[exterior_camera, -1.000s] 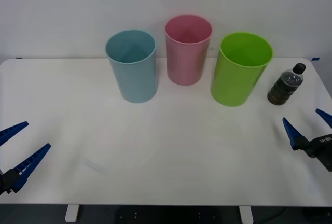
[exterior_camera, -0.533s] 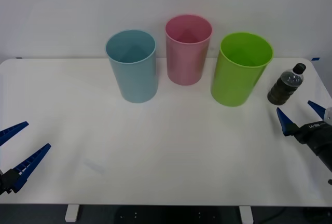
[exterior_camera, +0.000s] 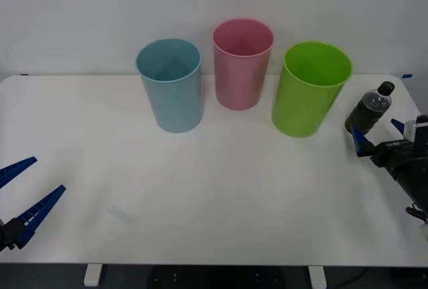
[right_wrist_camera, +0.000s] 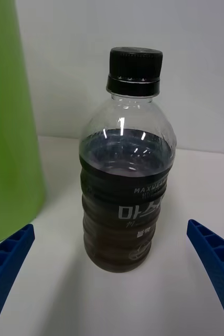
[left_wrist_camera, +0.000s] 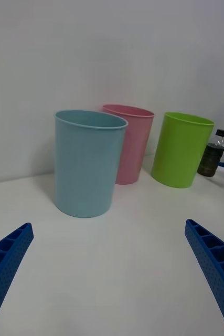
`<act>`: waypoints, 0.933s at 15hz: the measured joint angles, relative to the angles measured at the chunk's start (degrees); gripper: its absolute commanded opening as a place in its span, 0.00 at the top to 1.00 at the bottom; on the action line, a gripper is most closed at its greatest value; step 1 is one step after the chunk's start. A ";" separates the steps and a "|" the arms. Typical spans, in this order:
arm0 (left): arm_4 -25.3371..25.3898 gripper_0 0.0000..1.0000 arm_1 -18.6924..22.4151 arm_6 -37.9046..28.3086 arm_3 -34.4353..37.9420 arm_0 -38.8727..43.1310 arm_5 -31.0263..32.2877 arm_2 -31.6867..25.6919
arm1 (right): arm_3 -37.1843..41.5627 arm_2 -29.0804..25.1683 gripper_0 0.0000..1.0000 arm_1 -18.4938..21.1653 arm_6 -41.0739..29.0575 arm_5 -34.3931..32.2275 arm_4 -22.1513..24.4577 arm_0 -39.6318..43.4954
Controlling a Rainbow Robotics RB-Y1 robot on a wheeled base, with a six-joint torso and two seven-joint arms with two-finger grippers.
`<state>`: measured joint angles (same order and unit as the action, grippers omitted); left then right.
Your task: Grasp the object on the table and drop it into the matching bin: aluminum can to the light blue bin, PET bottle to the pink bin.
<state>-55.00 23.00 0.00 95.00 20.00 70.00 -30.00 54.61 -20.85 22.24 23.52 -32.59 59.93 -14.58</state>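
The PET bottle (exterior_camera: 370, 110) stands upright at the far right of the white table (exterior_camera: 214, 188), just right of a lime green bin. It is small and clear, with dark liquid and a dark cap (right_wrist_camera: 135, 71). My right gripper (exterior_camera: 378, 133) is open just in front of the bottle (right_wrist_camera: 126, 184), its blue fingertips spread wider than the bottle, nothing held. The pink bin (exterior_camera: 242, 68) stands at the back centre, with the light blue bin (exterior_camera: 172, 88) to its left. My left gripper (exterior_camera: 49, 174) waits open at the table's front left edge.
The lime green bin (exterior_camera: 309, 91) stands close beside the bottle, between it and the pink bin. A white wall runs behind the table. The left wrist view lines up the light blue bin (left_wrist_camera: 85, 163), pink bin (left_wrist_camera: 132, 144) and green bin (left_wrist_camera: 181, 149).
My right gripper has moved forward and slightly left toward the bottle, still open. The left arm, the bottle and the bins have not moved.
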 measured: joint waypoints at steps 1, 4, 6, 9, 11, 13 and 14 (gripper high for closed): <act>0.00 0.00 0.00 0.00 0.00 0.00 0.00 0.00 | -1.36 0.05 0.00 0.00 0.27 0.64 0.03 -1.20; 0.00 0.00 0.00 0.00 0.00 0.00 0.00 0.00 | -6.02 0.11 0.00 0.00 1.29 2.47 0.45 -5.39; 0.00 0.00 0.00 0.00 0.00 0.00 0.00 0.00 | -8.37 0.34 0.00 0.00 1.94 4.61 0.53 -7.91; 0.00 0.00 0.00 0.00 0.00 0.00 0.00 0.00 | -9.27 1.08 0.00 -0.02 2.50 7.73 0.62 -9.51; 0.00 0.00 0.00 0.00 0.00 0.00 0.00 0.00 | -9.27 2.10 0.00 -0.08 2.76 9.62 0.63 -10.10; 0.00 0.00 0.00 0.00 0.00 0.00 0.00 0.00 | -9.27 2.83 0.00 -0.08 2.99 11.20 0.63 -10.65; 0.00 0.00 0.00 0.00 0.00 0.00 0.00 0.00 | -9.27 3.26 0.00 -0.11 3.12 11.93 0.56 -10.99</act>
<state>-55.00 23.00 0.00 95.00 20.00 70.00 -30.00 45.34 -17.59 22.13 26.64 -20.66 60.49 -25.57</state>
